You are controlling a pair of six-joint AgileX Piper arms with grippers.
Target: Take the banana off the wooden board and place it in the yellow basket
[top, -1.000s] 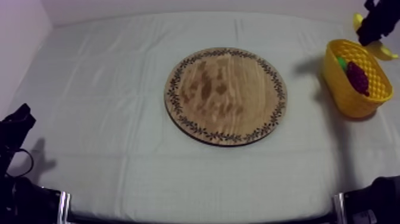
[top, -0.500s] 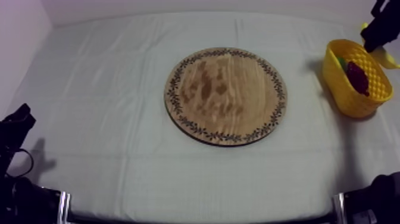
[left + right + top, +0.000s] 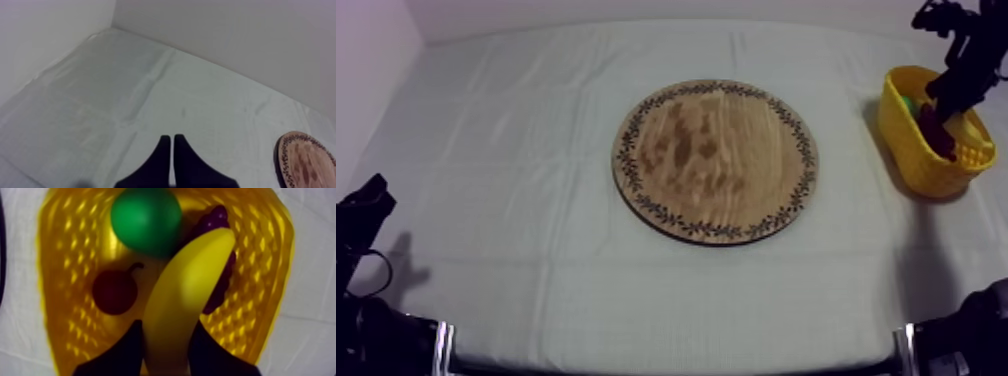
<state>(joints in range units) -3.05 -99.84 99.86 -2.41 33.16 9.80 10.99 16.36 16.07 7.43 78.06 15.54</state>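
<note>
Black fingers (image 3: 125,353) of your right gripper (image 3: 166,333) are pinching the banana (image 3: 187,283) by its near end. One finger is pressing each side, so the fruit is sitting squarely between the jaws and sticking out ahead of them. It is hanging over the open yellow basket (image 3: 65,248), its far tip pointing toward the bunch of grapes (image 3: 216,219) by the far wall. You cannot tell whether the banana is touching anything inside. Beside it, a small red fruit (image 3: 114,291) is lying on the basket floor, and a round green fruit (image 3: 146,218) is sitting farther in. From above, you are seeing that arm reaching over the basket at the table's right edge, well apart from the round wooden board (image 3: 716,160) lying in the middle of the grey-white cloth (image 3: 516,130). Your left gripper (image 3: 172,142) is resting low at the left side, its jaws pressed together into a narrow wedge, pointing across the cloth.
</note>
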